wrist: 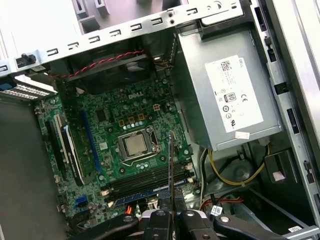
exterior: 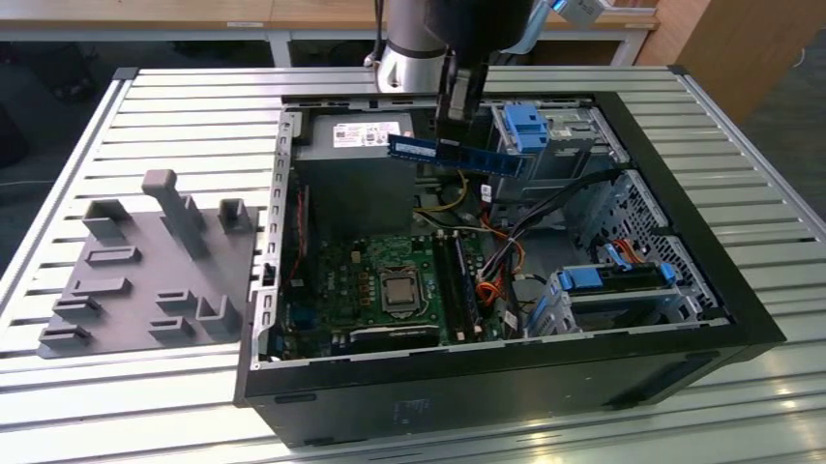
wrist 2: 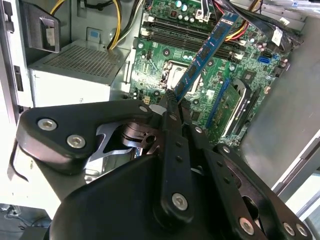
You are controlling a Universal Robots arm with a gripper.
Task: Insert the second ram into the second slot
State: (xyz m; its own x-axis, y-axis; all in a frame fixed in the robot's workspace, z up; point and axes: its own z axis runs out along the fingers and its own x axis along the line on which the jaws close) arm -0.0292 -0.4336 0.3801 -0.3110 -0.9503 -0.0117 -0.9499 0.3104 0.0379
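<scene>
1. I see the black fingers (wrist 2: 175, 145) clenched on the middle of the second ram (wrist 2: 206, 50), a thin, flat blue stick.
2. It juts out from the fingertips, tilted, in the air over the green motherboard (wrist: 107, 117).
3. Long, narrow black slots (wrist 2: 182, 34) lie beneath it, apart.

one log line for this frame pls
gripper: shut on second ram | second ram: in the air above open case, clear of motherboard | insertion: not yet done
</scene>
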